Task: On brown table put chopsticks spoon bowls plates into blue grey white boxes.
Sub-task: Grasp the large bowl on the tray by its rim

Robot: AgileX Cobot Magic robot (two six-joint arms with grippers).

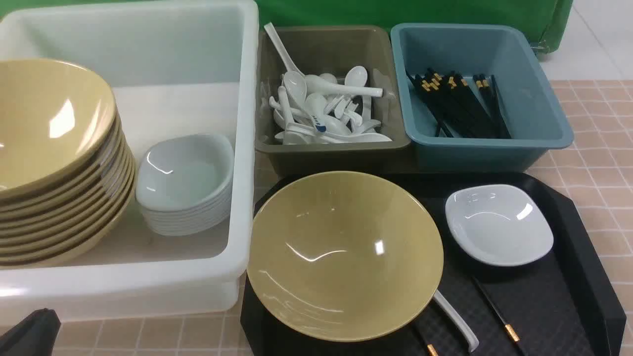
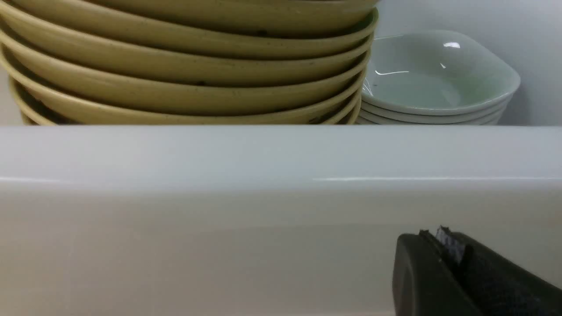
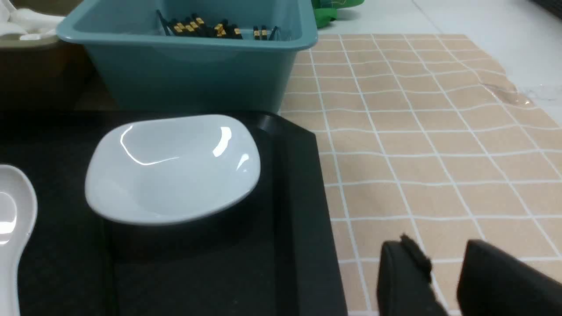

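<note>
**Yellow bowl (image 1: 344, 254) sits loose on black tray (image 1: 554, 296); three bins behind hold sorted ware**

Bowl upright, empty, on the tray's left half, nearest the front camera. Spoon (image 1: 457, 321) lies just right of it, its handle showing past the bowl's near rim and its scoop hidden in the front view. Loose chopsticks (image 1: 497, 314) lie on the tray by the spoon handle, gold bands toward the near edge. White dish (image 1: 498, 224) sits upright and empty at the tray's far right.

White tub (image 1: 245, 148) stands left of the tray and holds a bowl stack (image 1: 54, 163) with a dish stack (image 1: 185, 185) beside it. Olive-grey bin (image 1: 331, 148), behind the tray, holds a spoon heap (image 1: 321, 109). Teal bin (image 1: 489, 148), to its right, holds binned chopsticks (image 1: 460, 106).

Brown table (image 1: 598, 168) shows under and around all of it.

Left gripper (image 2: 448, 263) is low outside the tub's near wall, jaws pressed together, holding nothing. Right gripper (image 3: 443, 272) is over bare tiles just off the tray's right edge, jaws a narrow gap apart and empty.
</note>
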